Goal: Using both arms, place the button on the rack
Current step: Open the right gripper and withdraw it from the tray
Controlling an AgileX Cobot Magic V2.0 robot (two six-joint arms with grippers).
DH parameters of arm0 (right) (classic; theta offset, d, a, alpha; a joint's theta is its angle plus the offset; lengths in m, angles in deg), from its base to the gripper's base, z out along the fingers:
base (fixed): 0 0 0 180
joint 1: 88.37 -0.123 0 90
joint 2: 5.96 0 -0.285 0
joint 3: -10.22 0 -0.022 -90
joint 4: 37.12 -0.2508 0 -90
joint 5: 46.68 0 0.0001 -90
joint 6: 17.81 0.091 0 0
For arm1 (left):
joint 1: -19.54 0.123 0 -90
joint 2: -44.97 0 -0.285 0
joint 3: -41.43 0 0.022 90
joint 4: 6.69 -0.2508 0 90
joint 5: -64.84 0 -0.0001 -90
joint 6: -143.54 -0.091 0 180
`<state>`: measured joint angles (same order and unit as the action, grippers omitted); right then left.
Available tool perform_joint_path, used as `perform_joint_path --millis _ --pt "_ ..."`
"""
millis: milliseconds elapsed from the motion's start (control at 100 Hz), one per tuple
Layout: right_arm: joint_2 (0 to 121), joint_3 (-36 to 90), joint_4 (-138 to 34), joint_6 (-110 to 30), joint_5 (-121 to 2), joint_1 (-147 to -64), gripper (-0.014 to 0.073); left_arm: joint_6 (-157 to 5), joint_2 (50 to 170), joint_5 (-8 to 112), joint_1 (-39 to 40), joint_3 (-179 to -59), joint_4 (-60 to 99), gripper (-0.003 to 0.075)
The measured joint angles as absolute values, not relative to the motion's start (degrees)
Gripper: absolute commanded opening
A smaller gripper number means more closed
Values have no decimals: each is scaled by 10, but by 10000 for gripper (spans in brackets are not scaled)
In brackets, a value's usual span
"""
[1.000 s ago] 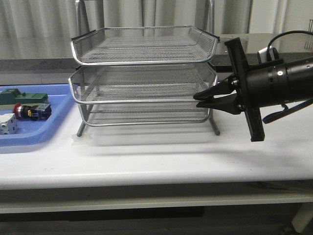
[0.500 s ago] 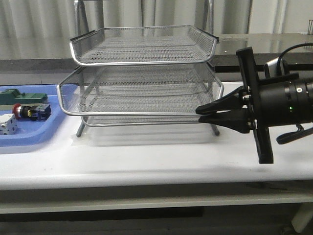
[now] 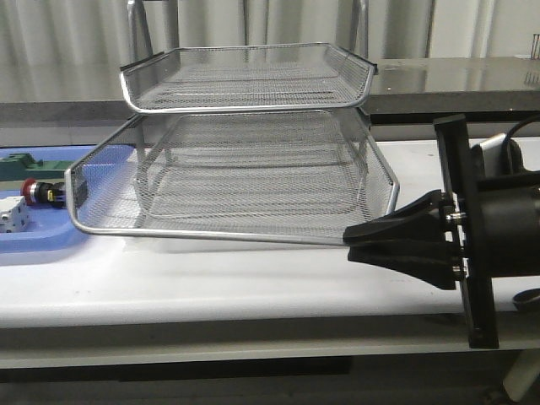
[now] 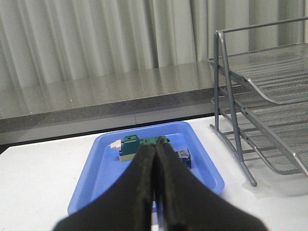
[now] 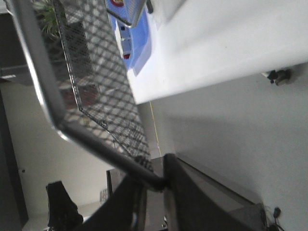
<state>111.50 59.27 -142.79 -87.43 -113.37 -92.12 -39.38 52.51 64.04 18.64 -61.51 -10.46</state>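
The silver wire-mesh rack stands mid-table, its middle tray slid far out toward the front. My right gripper is shut on that tray's front right rim; the right wrist view shows the rim wire pinched between the fingers of the gripper. The button, with its red cap, lies in the blue tray at the far left. My left gripper is shut and empty above the blue tray, hiding most of the button. The rack stands beside it.
A green block and a white block also lie in the blue tray. The green block lies just beyond my left fingertips. The pulled-out tray is to the right of the blue tray. Curtains and a grey ledge run behind the table.
My right gripper has drawn back toward the table's front edge, pulling the middle tray out of the rack. The rack frame and the button have not moved.
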Motion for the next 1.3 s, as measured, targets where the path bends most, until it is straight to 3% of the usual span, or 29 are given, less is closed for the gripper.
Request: perform_joint_path --millis 200,440,510,860,1300 --pt "1115 599 -1428 -895 -1138 -921 57 -394 525 640 186 -615 -105 -21" --pt "1117 601 -1428 -908 -1134 -921 377 -394 525 640 186 -615 -105 -21" --pt "1118 605 -1428 -913 -1132 -921 423 -394 525 640 186 -615 -105 -21" --pt "1112 623 -1414 -924 -1097 -931 424 -394 525 640 186 -615 -105 -21" --pt "915 692 -1394 -898 -1053 -856 421 -394 525 640 186 -615 -105 -21"
